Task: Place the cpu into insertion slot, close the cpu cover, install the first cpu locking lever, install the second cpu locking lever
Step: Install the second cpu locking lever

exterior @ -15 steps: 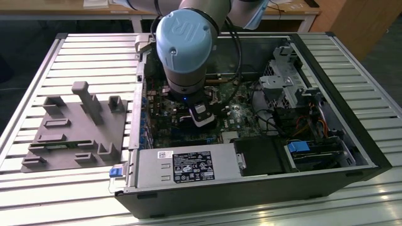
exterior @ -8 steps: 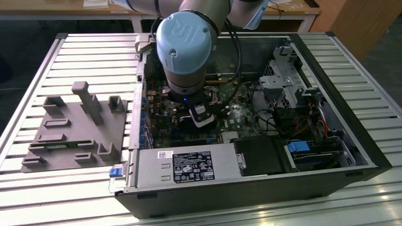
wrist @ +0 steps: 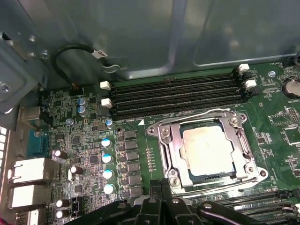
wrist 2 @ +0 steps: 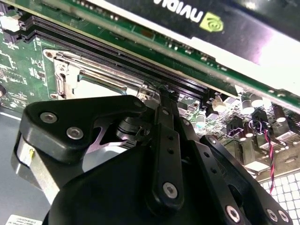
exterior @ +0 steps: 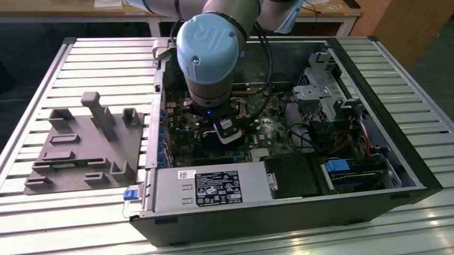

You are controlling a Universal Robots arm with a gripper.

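Where the first wrist view looks, cpu (wrist: 207, 149) under cpu cover (wrist: 165, 149).

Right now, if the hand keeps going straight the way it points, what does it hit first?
Probably the cpu cover, its frame lying over the cpu in the slot. The hand sits at that frame's near edge on the motherboard; depth is unclear, so contact point is a guess.

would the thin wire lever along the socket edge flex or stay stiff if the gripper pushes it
The locking lever is a thin bent wire rod, so it probably springs slightly rather than staying rigid. Its smooth metal may slip off the gripper. It runs along the cpu cover, so it likely pivots rather than lifts free.
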